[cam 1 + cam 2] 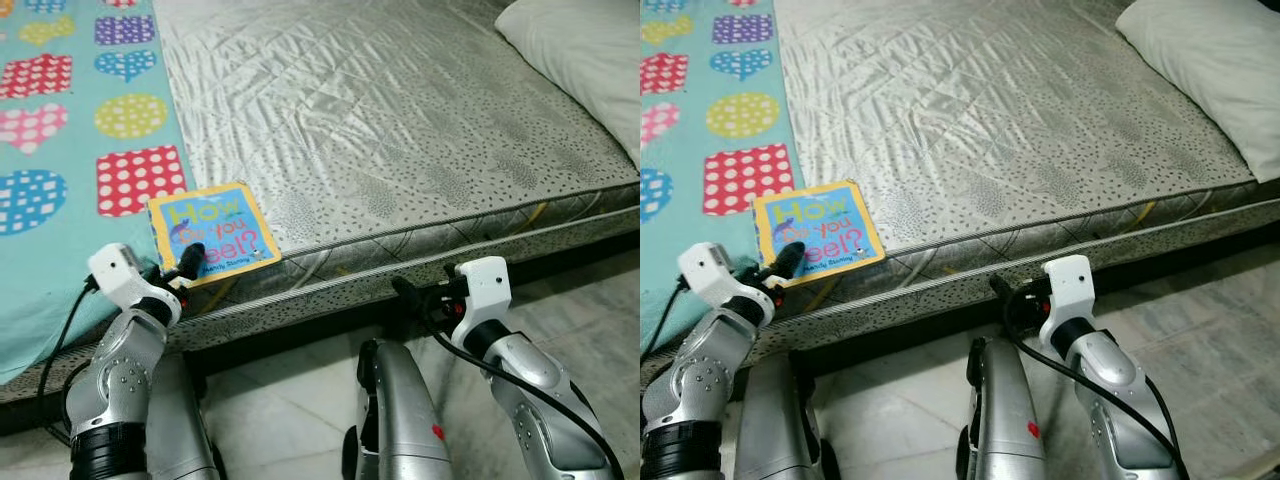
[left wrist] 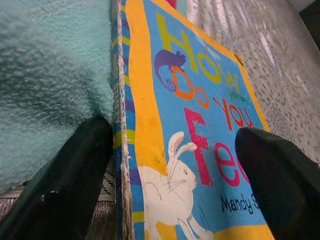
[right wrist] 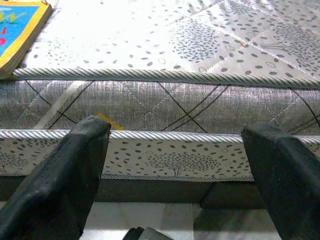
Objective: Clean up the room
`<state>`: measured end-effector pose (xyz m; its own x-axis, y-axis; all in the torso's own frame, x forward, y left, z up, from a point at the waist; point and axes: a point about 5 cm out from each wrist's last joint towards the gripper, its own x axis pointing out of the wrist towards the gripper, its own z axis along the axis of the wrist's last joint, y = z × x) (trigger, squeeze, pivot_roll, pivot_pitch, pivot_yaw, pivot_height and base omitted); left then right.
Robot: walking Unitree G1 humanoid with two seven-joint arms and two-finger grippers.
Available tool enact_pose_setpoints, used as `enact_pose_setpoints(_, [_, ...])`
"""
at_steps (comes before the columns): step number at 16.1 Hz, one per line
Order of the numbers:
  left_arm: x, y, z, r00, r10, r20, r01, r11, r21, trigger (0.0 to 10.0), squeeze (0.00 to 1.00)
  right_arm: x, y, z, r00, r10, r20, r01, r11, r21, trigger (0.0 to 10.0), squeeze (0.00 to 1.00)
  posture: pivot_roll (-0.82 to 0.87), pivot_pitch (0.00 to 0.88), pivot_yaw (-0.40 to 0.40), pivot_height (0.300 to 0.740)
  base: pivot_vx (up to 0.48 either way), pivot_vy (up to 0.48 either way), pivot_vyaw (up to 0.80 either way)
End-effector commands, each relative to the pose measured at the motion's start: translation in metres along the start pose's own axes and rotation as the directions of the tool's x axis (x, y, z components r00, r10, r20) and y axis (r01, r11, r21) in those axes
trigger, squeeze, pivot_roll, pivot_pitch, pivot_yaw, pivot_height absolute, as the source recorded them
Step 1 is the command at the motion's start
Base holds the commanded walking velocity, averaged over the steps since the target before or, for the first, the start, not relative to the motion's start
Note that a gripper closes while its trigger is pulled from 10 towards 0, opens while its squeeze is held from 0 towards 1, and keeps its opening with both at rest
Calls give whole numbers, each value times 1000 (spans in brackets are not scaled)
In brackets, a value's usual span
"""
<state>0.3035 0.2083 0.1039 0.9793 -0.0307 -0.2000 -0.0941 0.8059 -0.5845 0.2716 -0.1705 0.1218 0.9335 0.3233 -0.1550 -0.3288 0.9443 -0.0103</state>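
The book (image 1: 213, 232) lies flat at the near edge of the mattress (image 1: 400, 130), one side against the turquoise blanket (image 1: 60, 150), its lower corner just over the bed's rim. Judged from its thick, worn page edges in the left wrist view, it is a stiff board book — light, rigid, glossy-covered and likely a little slippery; the overhanging near corner or the spine side looks the best place to take hold. The left gripper (image 1: 187, 264) is raised to that corner, fingers spread wide, one at the spine side and one over the cover, holding nothing yet. The right gripper (image 1: 412, 293) hovers low before the mattress side, fingers wide apart — empty. A pillow (image 1: 585, 50) lies at the far right.
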Motion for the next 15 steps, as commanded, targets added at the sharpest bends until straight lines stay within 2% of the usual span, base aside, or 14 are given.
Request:
enact_pose_setpoints(1, [4, -15, -25, 988, -90, -127, 90, 996, -11, 10000, 0, -1, -6, 1, 1000, -22, 5, 22, 1000, -8, 10000, 0, -124, 143, -95, 476, 0, 0, 0])
enact_pose_setpoints(2, [3, -19, -28, 982, -133, -136, 130, 991, -35, 0, 0, -1, -7, 1, 1000, -26, 7, 26, 1000, -10, 10000, 0, -124, 140, -94, 476, 0, 0, 0])
enact_pose_setpoints(7, [-5, -25, -37, 964, -200, -177, 201, 979, -16, 0, 0, 2, -5, 0, 1000, -25, 13, 26, 1000, -17, 10000, 0, -114, 136, -97, 476, 0, 0, 0])
enact_pose_setpoints(13, [-5, -26, -31, 971, -214, -103, 215, 977, -3, 0, 0, 4, -6, 1, 999, -26, 20, 26, 999, -26, 10000, 0, -116, 132, -97, 476, 0, 0, 0])
enact_pose_setpoints(15, [-3, -26, -26, 976, -214, -51, 213, 977, -14, 0, 0, 3, -6, 1, 999, -28, 23, 29, 999, -27, 10000, 0, -117, 133, -95, 476, 0, 0, 0])
